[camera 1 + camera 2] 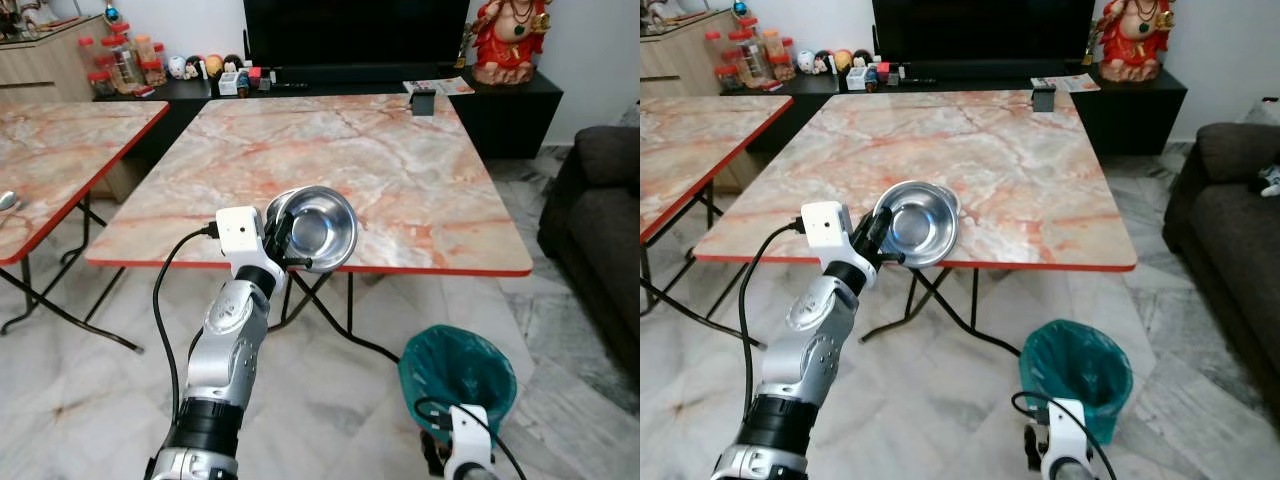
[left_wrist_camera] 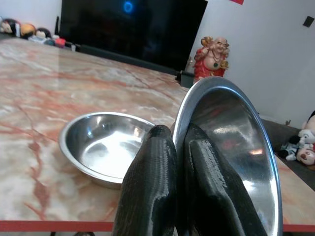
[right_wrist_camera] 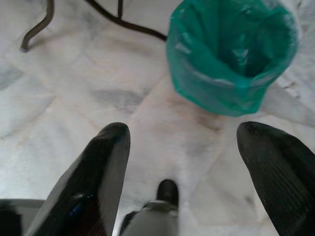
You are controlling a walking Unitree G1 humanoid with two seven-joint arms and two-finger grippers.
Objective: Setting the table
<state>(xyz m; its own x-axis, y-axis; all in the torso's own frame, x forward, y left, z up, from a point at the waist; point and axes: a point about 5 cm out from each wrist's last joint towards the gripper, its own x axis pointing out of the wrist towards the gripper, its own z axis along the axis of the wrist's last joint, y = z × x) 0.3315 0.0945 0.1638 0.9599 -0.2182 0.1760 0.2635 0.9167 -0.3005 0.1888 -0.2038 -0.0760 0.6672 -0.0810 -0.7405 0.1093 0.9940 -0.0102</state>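
- I am in the middle of laying out bowls: my left gripper (image 2: 179,162) carries a steel bowl (image 1: 318,228) over the near edge of the marble table (image 1: 400,170), tilted so its hollow faces back toward me.
- A second bowl (image 2: 106,146) already sits flat on the table just beyond the held one (the left wrist view shows it best, near the red edge).
- The left fingers (image 2: 152,191) are pressed close together, pinching the rim of the held bowl between them, one finger inside and one outside.
- Next, as I judge it, I need to level the bowl, lower it onto a bare patch of table beside the first bowl rather than on it, then let go.
- The thin rim grip looks slippery, so I would tilt slowly.
- My right gripper (image 3: 187,162) hangs idle low by my side, fingers spread wide with nothing between them, above the floor near the green bin (image 1: 458,378).
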